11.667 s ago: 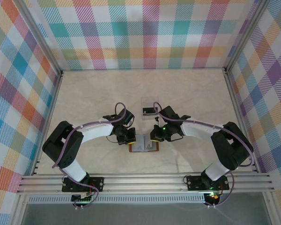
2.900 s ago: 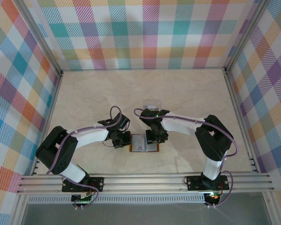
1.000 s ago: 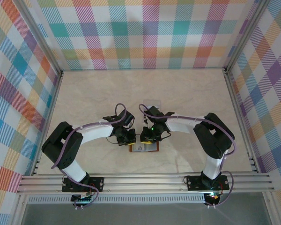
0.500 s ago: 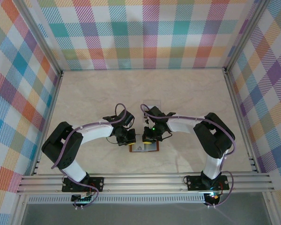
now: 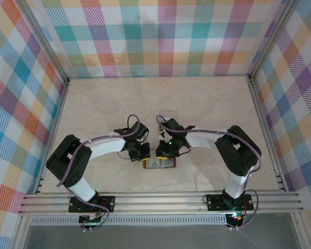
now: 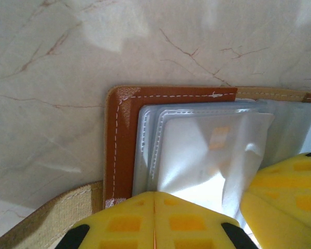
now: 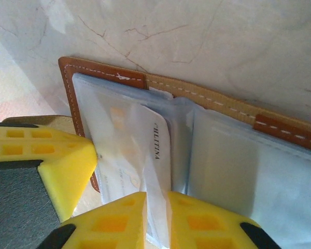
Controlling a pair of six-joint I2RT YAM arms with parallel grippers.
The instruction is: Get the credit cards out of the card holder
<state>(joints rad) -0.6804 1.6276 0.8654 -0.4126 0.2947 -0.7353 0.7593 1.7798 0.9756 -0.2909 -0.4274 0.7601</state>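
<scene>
right gripper (image 7: 155, 201): part open, straddling the credit card (image 7: 145, 150) at its near edge.
left gripper (image 6: 154, 201): closed, empty, pressing down on the card holder (image 6: 116, 140).
card axis: runs away from my right fingers; pull straight back.

The brown leather card holder (image 5: 160, 164) lies open and flat on the table, toward 6 o'clock, clear sleeves facing up. A white credit card (image 7: 141, 151) with dark lettering sits tilted among them.
</scene>
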